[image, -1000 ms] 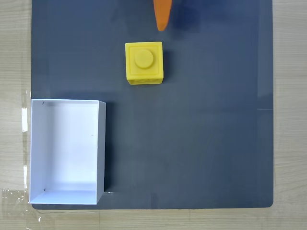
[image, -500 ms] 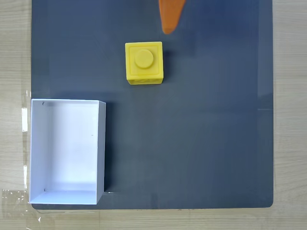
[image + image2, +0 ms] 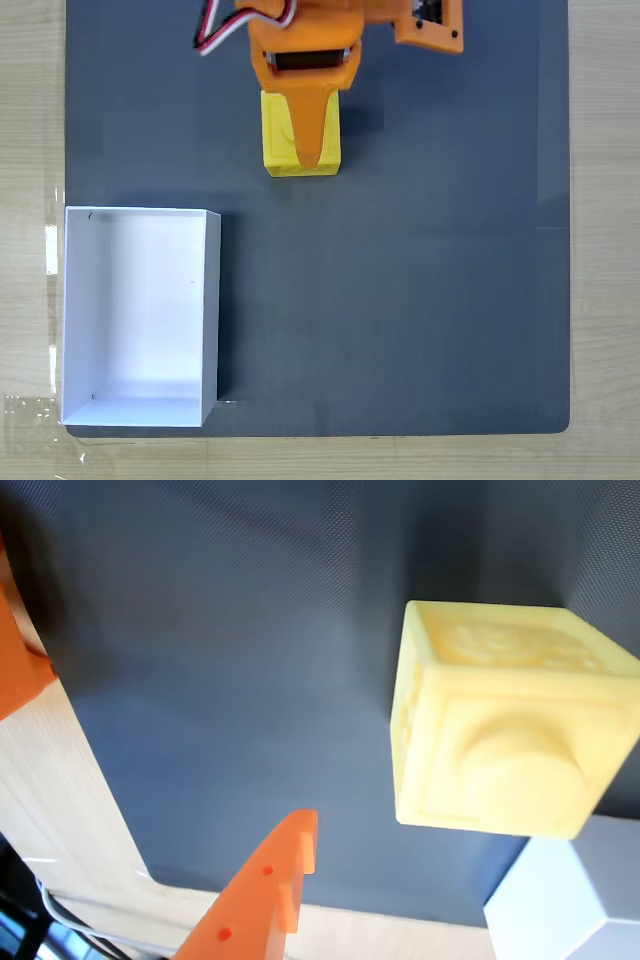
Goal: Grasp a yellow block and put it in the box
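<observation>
In the fixed view the yellow block (image 3: 276, 135) sits on the dark mat near the top centre. My orange gripper (image 3: 312, 155) hangs over it, one tapered finger covering the block's middle and stud. The wrist view has the yellow block (image 3: 500, 740) at the right with its round stud facing the camera. There the gripper (image 3: 170, 750) is open: one finger tip rises from the bottom edge and the other orange jaw part sits at the left edge, with bare mat between them and the block off to the side. The white box (image 3: 212, 300) stands at the lower left, and a corner of the box (image 3: 570, 900) also appears in the wrist view.
A dark grey mat (image 3: 420, 280) covers most of the light wooden table (image 3: 600, 200). Clear tape (image 3: 50, 250) holds the box's left side down. Red, white and black wires (image 3: 225, 25) run from the arm at the top.
The arm has come down into view from the top edge and shifted left; its finger, earlier up and right of the block, now lies over it. Block and box have not moved.
</observation>
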